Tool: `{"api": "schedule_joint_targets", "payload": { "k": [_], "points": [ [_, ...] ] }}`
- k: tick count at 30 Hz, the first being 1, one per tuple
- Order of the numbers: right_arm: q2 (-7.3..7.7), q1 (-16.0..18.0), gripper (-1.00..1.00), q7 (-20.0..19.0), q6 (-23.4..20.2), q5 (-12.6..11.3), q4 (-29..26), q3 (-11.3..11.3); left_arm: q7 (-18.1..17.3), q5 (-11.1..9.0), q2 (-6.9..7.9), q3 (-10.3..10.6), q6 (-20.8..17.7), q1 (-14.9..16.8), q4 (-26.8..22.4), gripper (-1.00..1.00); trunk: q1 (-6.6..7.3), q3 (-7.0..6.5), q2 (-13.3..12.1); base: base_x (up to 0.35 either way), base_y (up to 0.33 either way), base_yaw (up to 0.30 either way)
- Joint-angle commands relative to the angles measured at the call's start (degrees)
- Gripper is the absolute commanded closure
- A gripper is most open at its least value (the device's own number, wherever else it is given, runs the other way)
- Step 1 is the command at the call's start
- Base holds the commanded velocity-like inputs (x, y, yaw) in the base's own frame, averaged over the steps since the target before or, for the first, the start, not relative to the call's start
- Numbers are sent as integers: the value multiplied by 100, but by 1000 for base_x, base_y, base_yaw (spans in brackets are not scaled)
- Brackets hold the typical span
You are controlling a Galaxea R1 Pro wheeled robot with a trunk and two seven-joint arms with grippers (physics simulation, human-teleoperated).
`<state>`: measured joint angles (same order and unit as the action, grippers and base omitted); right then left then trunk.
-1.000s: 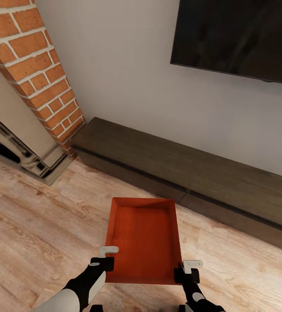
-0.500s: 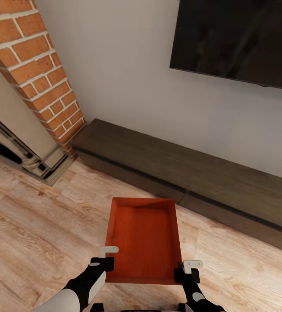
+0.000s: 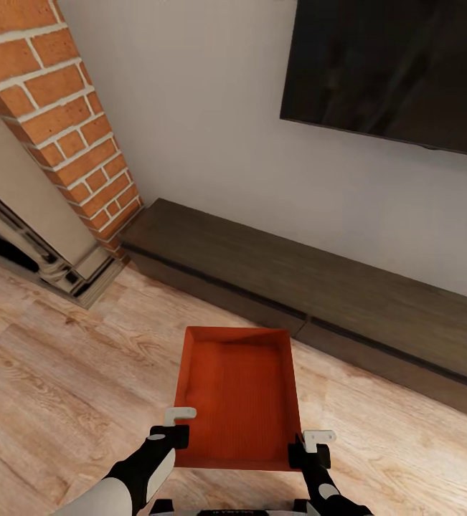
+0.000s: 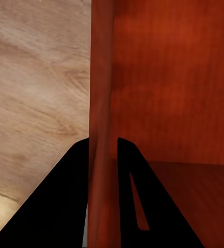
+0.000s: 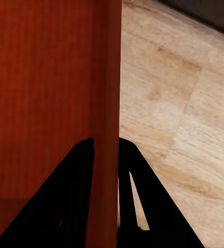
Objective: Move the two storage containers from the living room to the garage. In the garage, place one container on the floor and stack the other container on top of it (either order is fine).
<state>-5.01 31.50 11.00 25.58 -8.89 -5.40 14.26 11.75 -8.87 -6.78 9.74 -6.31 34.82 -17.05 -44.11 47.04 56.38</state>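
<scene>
Since a second ago the whole head view has shifted a bit: screen, bench and fireplace sit slightly differently in frame, so the camera moved; the bin and both grippers keep the same spot in the picture.

An orange-red bin, open-topped with ribbed walls, is held off the light wood floor in front of the robot, long axis pointing away toward the dark brown bench. Left gripper clamps the bin's left wall near the near corner; in the left wrist view its two black fingers straddle the thin wall, one inside, one outside, closed against it. Right gripper does the same on the right wall near the near corner; the right wrist view shows the wall pinched between the fingers.

Behind the bench: a pale wall with a black screen. Brick fireplace at left, its corner just beside the bench's left end.
</scene>
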Motion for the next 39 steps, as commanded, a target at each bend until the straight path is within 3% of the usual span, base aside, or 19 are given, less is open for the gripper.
{"api": "schedule_joint_targets", "payload": {
  "k": [1, 8, 30, 39],
  "points": [
    [0, 5, 100, -10, 209, 0, -11, 51, 64, -72, 10, 37, -37, -2, 5, 100, 22, -15, -39, 0, 0, 0],
    [3, 5, 100, -10, 203, 1, -10, 51, 73, -71, 10, 37, -37, -2, 4, 100, 176, -141, -320, 0, 0, 0],
    [-18, 5, 100, -2, 220, -46, -5, 44, 82, -63, 1, 37, -37, -2, 0, 100, 176, -141, -320, 0, 0, 0],
    [-26, 5, 100, 33, 228, -52, -5, 33, 82, -63, 1, 37, -37, -2, 0, 100, 176, -201, -320, 0, 0, -57]
  ]
}}
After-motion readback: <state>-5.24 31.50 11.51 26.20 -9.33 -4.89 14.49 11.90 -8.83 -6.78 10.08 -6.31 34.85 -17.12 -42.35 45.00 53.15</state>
